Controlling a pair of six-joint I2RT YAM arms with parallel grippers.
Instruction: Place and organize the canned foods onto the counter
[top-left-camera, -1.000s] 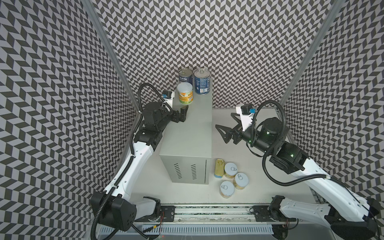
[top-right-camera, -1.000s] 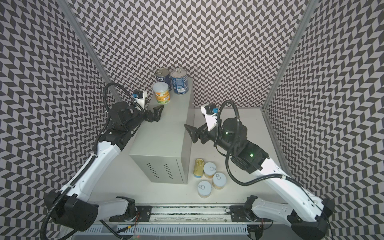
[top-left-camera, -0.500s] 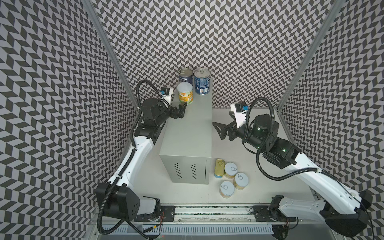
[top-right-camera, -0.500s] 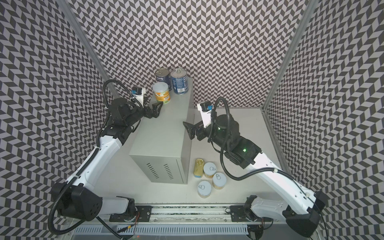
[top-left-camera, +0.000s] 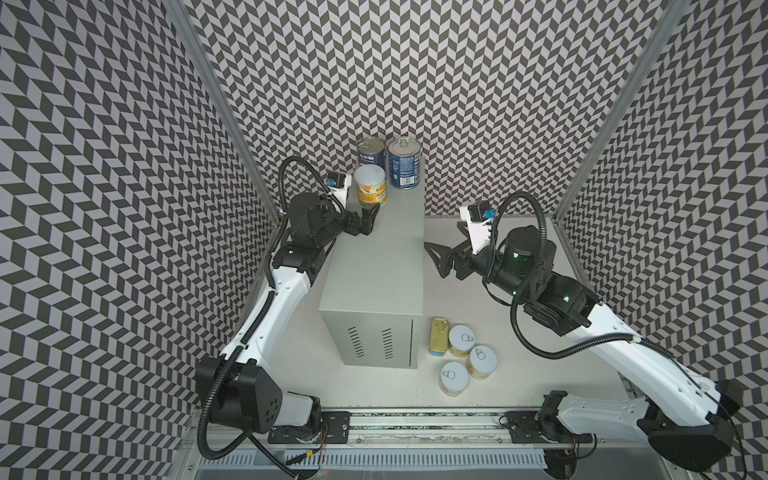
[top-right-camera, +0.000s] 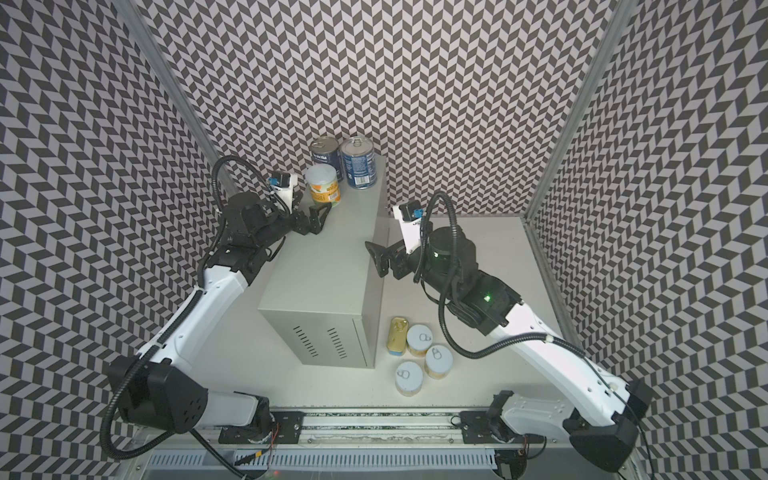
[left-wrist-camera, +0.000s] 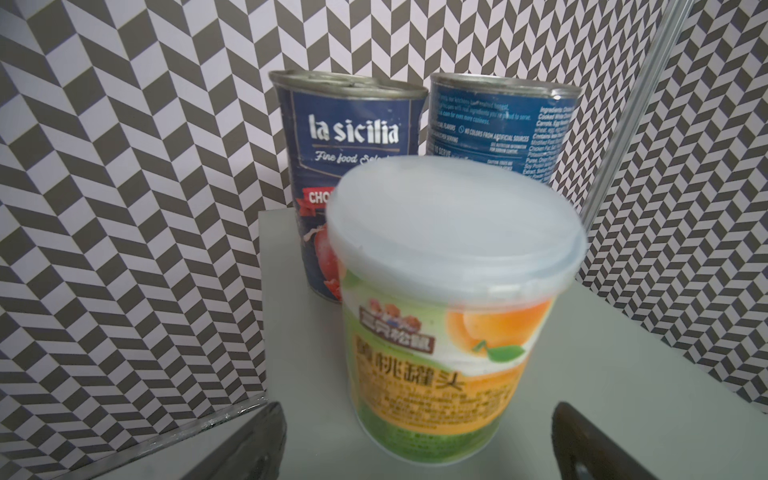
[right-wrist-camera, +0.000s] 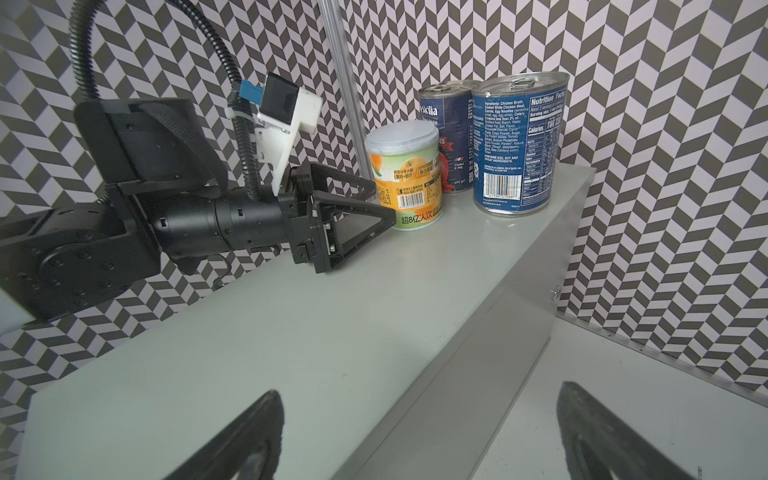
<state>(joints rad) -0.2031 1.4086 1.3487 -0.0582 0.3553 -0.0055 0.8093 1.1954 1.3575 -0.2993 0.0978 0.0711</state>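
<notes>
The counter (top-left-camera: 374, 270) (top-right-camera: 320, 274) is a tall grey box with vent slits. At its back stand two blue cans (top-left-camera: 371, 156) (top-left-camera: 404, 164) and, in front of them, an orange fruit can (top-left-camera: 370, 185) (left-wrist-camera: 449, 311). My left gripper (top-left-camera: 363, 216) (left-wrist-camera: 417, 409) is open, its fingertips on either side of the fruit can's base without touching it. My right gripper (top-left-camera: 434, 259) (right-wrist-camera: 419, 390) is open and empty, hovering over the counter's right edge. On the tabletop to the counter's right lie a gold SPAM tin (top-left-camera: 439, 336) and three fruit cans (top-left-camera: 461, 340) (top-left-camera: 482, 361) (top-left-camera: 454, 377).
Chevron-patterned walls close in the back and both sides. A metal rail (top-left-camera: 415, 428) runs along the front edge of the white tabletop (top-left-camera: 478, 311). The counter's top in front of the cans is bare.
My right gripper has drifted left toward the counter's edge. My left gripper has edged toward the fruit can while its arm swung inward. Both stayed open.
</notes>
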